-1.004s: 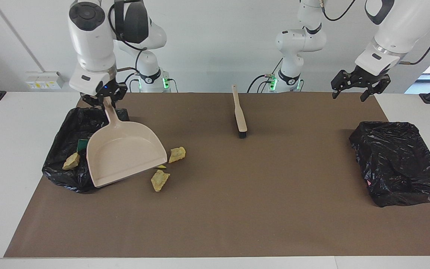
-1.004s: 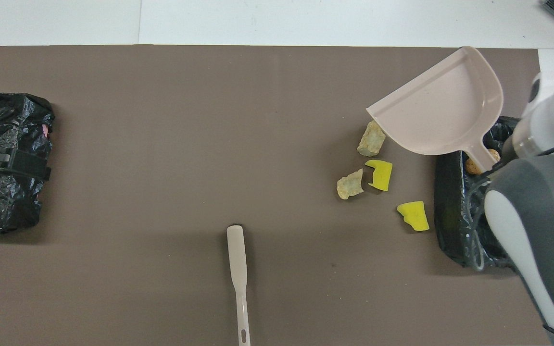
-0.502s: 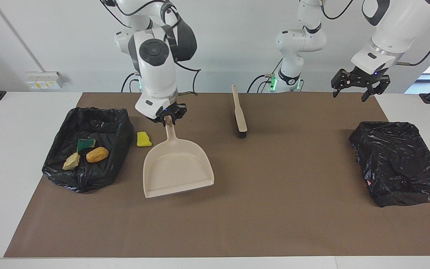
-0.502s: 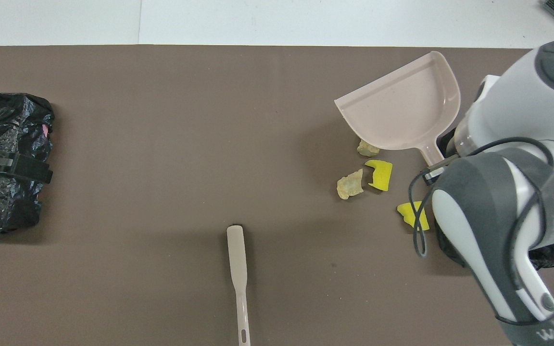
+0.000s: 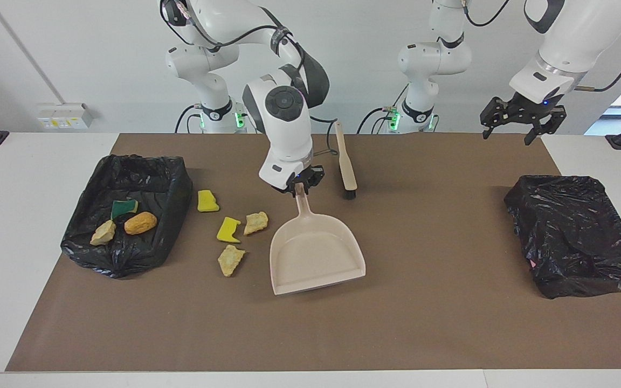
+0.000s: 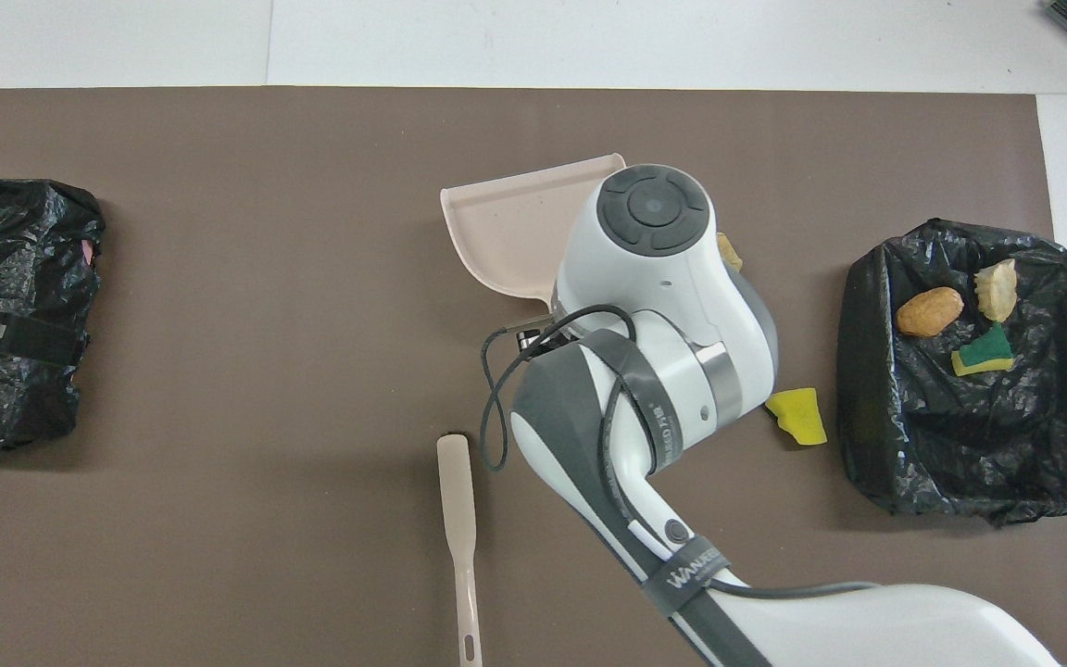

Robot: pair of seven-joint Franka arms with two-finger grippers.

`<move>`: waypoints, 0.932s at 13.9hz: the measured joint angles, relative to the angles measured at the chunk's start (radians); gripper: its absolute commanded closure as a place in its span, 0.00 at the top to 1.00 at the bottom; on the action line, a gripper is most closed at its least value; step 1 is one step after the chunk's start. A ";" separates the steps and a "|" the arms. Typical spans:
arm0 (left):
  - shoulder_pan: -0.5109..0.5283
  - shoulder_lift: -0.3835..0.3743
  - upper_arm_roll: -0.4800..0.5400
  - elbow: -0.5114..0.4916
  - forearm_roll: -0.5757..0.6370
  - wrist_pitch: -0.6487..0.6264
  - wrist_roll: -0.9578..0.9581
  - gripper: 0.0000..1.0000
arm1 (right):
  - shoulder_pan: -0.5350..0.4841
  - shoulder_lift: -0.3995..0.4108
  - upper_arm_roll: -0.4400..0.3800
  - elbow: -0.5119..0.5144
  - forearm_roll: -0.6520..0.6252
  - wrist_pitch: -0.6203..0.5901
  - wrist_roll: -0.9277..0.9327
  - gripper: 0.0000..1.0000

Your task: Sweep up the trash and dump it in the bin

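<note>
- The right hand (image 5: 301,186) is clamped on the handle of the beige dustpan (image 5: 316,253), over the middle of the desk (image 5: 429,323); the pan hangs from the grip with its open lip turned away from the robots, and I cannot tell whether that lip touches the mat or rides just above it
- Four scraps of trash lie loose beside the pan, toward the right arm's end: a yellow sponge chunk (image 5: 228,230), a tan lump (image 5: 256,222) just beside it, another tan lump (image 5: 230,260) farther from the robots, and a second yellow chunk (image 5: 207,201) close to the bin
- Three more pieces already sit in the black-lined bin (image 5: 127,215): a green-backed sponge (image 5: 123,207), an orange crust (image 5: 140,222) and a pale lump (image 5: 103,233)
- To my eye the job now is to set the pan down well: lip flat on the mat and mouth turned toward the loose scraps, near enough that a short sweep reaches it
- The brush (image 5: 345,161) lies untouched near the robots, beside the right hand
- The left hand (image 5: 521,121) waits with fingers apart, up over its own end, above the second bin (image 5: 577,234); it looks the natural one to take the brush
</note>
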State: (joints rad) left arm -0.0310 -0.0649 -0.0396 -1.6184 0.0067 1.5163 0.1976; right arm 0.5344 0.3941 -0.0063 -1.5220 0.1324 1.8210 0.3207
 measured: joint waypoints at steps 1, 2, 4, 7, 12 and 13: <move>0.000 0.000 0.001 0.000 0.000 0.000 0.001 1.00 | 0.020 0.038 0.000 0.033 0.001 0.001 0.039 0.00; 0.000 0.000 0.001 0.000 0.000 0.000 0.001 1.00 | 0.041 0.081 0.000 0.072 0.002 0.005 0.075 0.00; 0.000 -0.001 0.001 0.000 0.000 0.000 0.001 1.00 | 0.073 0.166 0.000 0.149 0.003 0.014 0.131 0.00; 0.000 -0.001 0.001 0.000 0.000 0.000 0.001 1.00 | 0.090 0.229 0.011 0.194 0.010 0.064 0.186 0.00; 0.000 -0.001 0.000 0.000 0.000 0.000 0.002 1.00 | 0.105 0.255 0.029 0.211 0.013 0.086 0.203 0.00; 0.000 -0.002 -0.001 0.000 0.000 0.000 0.002 1.00 | 0.105 0.255 0.037 0.214 0.013 0.086 0.203 0.00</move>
State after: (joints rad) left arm -0.0314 -0.0664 -0.0401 -1.6184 0.0067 1.5168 0.2000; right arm 0.6398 0.6495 0.0303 -1.3083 0.1454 1.9069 0.5239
